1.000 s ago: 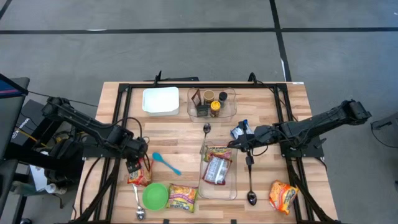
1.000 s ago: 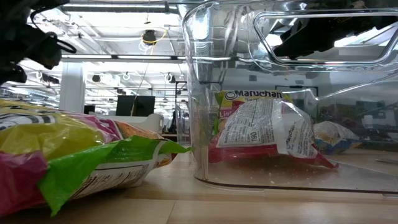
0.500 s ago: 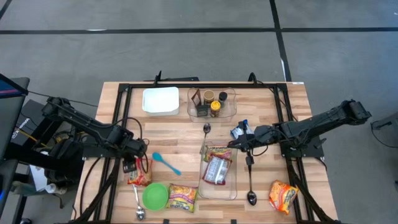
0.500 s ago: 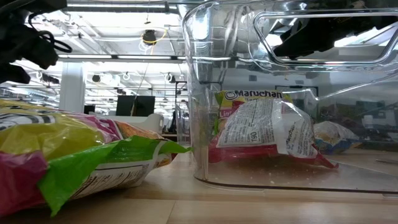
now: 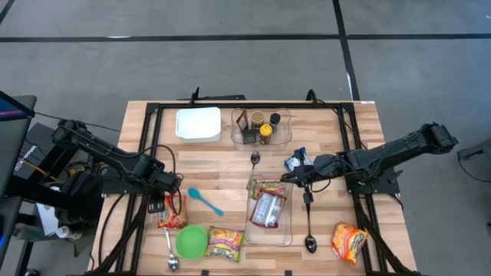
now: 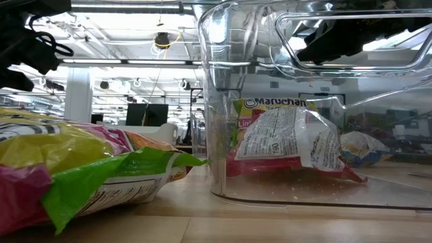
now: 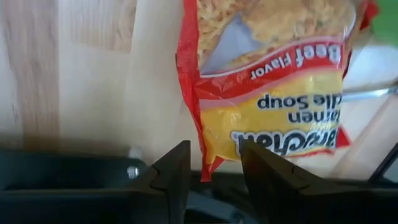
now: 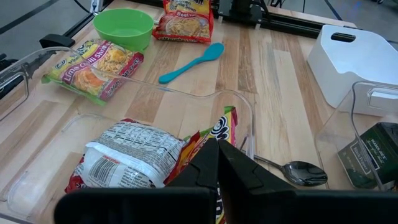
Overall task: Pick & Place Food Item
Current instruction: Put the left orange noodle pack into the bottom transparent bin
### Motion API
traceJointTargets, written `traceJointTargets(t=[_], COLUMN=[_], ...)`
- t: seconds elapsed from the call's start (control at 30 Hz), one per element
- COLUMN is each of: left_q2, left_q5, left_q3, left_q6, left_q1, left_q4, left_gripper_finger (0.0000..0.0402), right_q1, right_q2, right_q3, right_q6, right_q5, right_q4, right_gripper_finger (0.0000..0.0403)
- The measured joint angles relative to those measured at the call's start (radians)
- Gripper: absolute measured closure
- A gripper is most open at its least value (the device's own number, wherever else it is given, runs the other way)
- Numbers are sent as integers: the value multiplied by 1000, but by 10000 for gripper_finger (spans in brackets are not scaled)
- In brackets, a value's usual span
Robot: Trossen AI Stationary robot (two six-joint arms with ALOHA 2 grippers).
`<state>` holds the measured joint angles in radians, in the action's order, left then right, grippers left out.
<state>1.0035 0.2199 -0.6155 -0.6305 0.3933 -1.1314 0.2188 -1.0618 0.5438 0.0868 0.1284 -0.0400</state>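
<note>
Your target looks like the beef ramen packet (image 7: 273,81), lying flat on the wood at the table's left side, just above the green bowl (image 5: 191,241). Your left gripper (image 7: 210,163) sits right at the packet's edge, fingers parted with a corner of the wrapper between them, not clamped yet by the look of it. You can read "Beef Flavor" and "Soup" upside down on it, so you're approaching from its top end.

The clear bin (image 5: 269,211) in the middle already holds a couple of packets, one marked "Maruchan", so that's probably the drop spot. Your right gripper (image 8: 217,163) hangs shut over the bin's far end, likely just parked out of the way.
</note>
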Motion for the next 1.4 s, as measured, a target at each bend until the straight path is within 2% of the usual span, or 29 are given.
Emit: traceJointTargets(t=[0.3,0.6,0.8,1.2,1.4], left_q2=[0,0,0,0,0], left_q5=[3,118,121,121,121], left_q3=[0,0,0,9,29], left_q6=[1,-3,-3,-25,43], left_q1=[0,0,0,0,0], left_q4=[-10,-19,-21,16,44], left_gripper_finger=[269,281,283,241,222], right_q1=[0,0,0,0,0], right_q2=[0,0,0,0,0], right_q3=[0,0,0,0,0], right_q6=[0,2,1,0,0], right_q5=[0,0,0,0,0], right_q4=[0,0,0,0,0], right_gripper_finger=[403,403,403,403,403])
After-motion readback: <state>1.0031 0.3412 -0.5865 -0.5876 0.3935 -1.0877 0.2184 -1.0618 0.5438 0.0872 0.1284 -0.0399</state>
